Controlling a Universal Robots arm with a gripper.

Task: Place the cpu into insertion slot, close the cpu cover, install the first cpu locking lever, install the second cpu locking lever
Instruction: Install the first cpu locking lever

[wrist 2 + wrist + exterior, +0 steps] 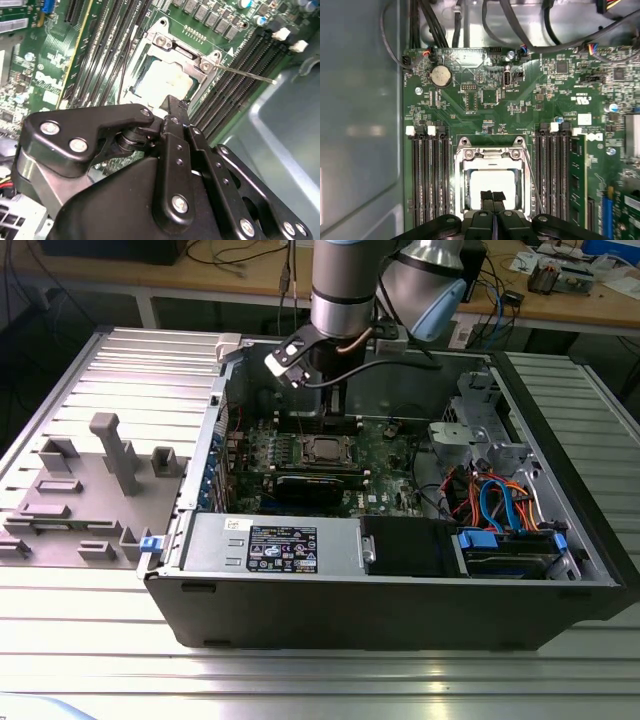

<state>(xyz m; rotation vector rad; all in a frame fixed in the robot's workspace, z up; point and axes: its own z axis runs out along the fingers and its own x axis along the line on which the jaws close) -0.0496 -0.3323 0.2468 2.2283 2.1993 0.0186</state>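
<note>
The cpu [490,179], a small flat square chip with a dull silver-grey metal top, lies in the green board's silver-rimmed square insertion slot [461,192]. We judge it light, stiff and fragile, best held by its edges. Our black gripper [493,196] hovers above, jaws pressed together.

Little readable text; sticker [283,548] print illegible.
</note>
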